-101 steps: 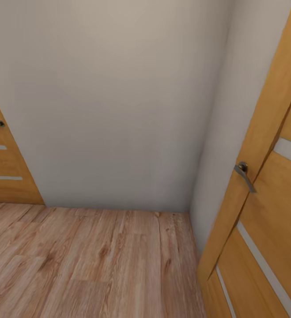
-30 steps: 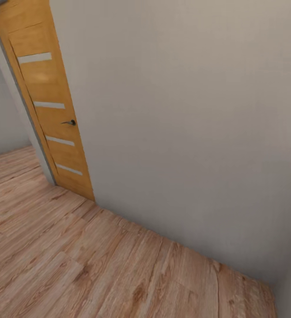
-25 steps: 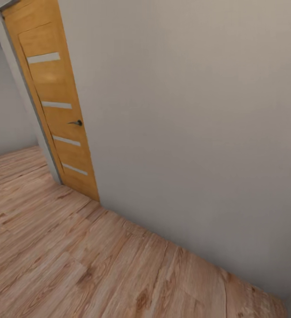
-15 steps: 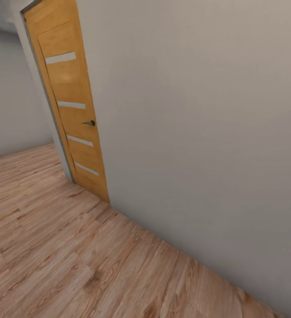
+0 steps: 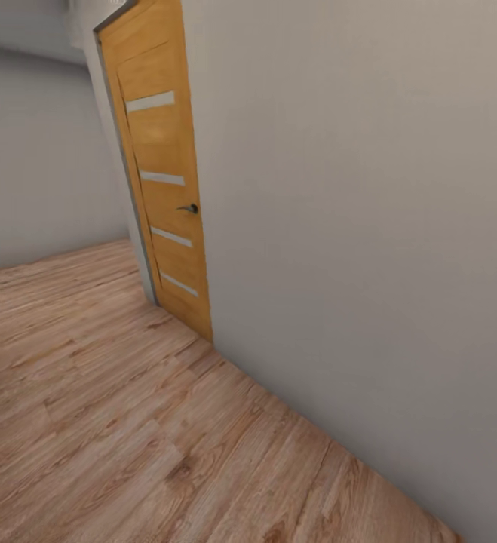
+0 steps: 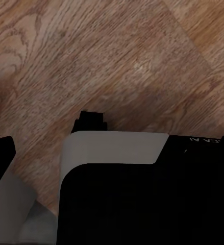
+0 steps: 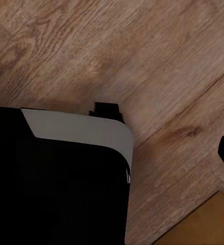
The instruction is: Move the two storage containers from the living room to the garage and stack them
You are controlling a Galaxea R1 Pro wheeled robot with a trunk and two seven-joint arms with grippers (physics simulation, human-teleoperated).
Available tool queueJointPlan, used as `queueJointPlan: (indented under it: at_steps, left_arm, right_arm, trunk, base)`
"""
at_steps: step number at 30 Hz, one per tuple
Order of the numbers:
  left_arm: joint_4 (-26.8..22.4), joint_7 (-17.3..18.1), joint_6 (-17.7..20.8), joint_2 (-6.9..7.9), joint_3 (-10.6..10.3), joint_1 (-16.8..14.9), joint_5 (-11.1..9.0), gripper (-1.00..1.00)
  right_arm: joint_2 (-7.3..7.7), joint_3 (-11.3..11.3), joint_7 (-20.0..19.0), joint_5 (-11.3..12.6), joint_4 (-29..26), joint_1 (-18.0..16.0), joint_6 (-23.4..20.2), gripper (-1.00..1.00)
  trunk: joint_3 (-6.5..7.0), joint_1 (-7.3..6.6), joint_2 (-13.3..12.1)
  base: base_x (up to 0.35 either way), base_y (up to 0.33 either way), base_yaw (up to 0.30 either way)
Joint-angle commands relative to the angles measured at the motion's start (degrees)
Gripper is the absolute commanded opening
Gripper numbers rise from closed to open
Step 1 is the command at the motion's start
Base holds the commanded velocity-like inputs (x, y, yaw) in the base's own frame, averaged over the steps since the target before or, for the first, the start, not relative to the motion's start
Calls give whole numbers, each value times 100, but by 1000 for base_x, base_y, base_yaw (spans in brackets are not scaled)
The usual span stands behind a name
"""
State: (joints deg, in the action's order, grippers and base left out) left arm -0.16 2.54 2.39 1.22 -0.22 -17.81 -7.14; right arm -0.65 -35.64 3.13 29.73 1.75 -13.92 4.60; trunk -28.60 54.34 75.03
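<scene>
Domestic interior, hallway-like stretch of a home. Light wood-plank floor (image 5: 120, 422) running up to a plain off-white wall (image 5: 354, 226). Orange-brown wooden door (image 5: 165, 188) with narrow pale horizontal inserts and a dark lever handle (image 5: 188, 208), set at the wall's end. Further grey-white wall (image 5: 44, 158) beyond the door. Same plank flooring in both wrist views

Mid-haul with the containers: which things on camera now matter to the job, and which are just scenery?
Job:
- none of the task's things in view

Scenery:
- wooden door, with handle
- white wall
- wood-plank flooring
</scene>
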Motion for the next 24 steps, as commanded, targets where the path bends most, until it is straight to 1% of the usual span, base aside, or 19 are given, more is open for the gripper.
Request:
queueJointPlan:
  at_steps: [1, 13, 17, 24]
  left_arm:
    - [-2, 24, 25, 1, -5, -3, -59, 100]
    - [-2, 15, 25, 1, -5, -3, -71, 100]
    - [-2, 18, 25, 3, -4, -3, -76, 100]
    - [-2, 19, 25, 2, -4, -3, -74, 100]
  right_arm:
    - [-5, -48, 4, 51, 18, -9, 32, 100]
    - [-5, -48, 4, 51, 18, -9, 32, 100]
    - [-5, -48, 4, 51, 18, -7, 32, 100]
    - [-5, -48, 4, 51, 17, -9, 32, 100]
  trunk:
    - [-5, 0, 3]
    - [-5, 0, 3]
    - [-5, 0, 3]
    - [-7, 0, 3]
  base:
    - [0, 0, 268]
    - [7, 0, 268]
    - [217, 0, 268]
    - [311, 0, 268]
